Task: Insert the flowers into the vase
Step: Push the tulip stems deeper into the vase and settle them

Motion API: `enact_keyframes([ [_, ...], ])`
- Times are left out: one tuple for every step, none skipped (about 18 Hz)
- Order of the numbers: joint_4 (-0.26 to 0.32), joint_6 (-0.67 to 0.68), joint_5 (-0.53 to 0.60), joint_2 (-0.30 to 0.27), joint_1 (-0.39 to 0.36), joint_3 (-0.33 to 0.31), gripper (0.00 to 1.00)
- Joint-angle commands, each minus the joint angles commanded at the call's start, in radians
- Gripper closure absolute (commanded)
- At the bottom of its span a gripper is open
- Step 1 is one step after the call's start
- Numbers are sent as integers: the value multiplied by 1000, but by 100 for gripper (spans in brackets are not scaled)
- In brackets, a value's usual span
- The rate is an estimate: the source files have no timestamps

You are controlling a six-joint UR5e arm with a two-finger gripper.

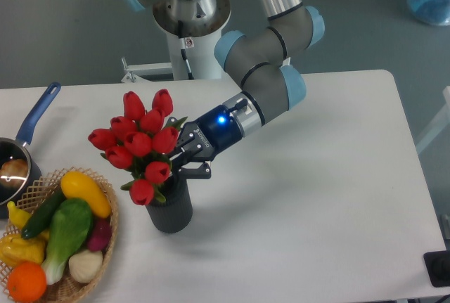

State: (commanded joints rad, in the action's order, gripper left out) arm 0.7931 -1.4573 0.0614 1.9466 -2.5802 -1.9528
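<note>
The flowers [140,138], a bunch of red tulips with green stems, lean to the left above the vase [171,208], a dark grey ribbed cylinder on the white table. Their stems run down into the vase's mouth. My gripper [184,159] comes in from the right, just above the vase's rim, and is shut on the stems. The lower stems are hidden inside the vase.
A wicker basket [105,250] of colourful vegetables stands left of the vase, close to it. A blue-handled saucepan [28,131] sits at the far left edge. The robot base [190,15] rises behind the table.
</note>
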Motion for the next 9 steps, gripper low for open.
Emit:
enact_keyframes([
  [0, -3, 0, 6, 0, 0, 85],
  [0, -9, 0, 9, 0, 0, 85],
  [0, -14, 0, 12, 0, 0, 84],
  [0, -20, 0, 12, 0, 0, 84],
  [0, -28, 0, 15, 0, 0, 84],
  [0, -34, 0, 18, -2, 0, 84],
  [0, -41, 0, 23, -2, 0, 84],
  [0, -43, 0, 25, -2, 0, 84],
  [0, -46, 0, 25, -3, 0, 84],
])
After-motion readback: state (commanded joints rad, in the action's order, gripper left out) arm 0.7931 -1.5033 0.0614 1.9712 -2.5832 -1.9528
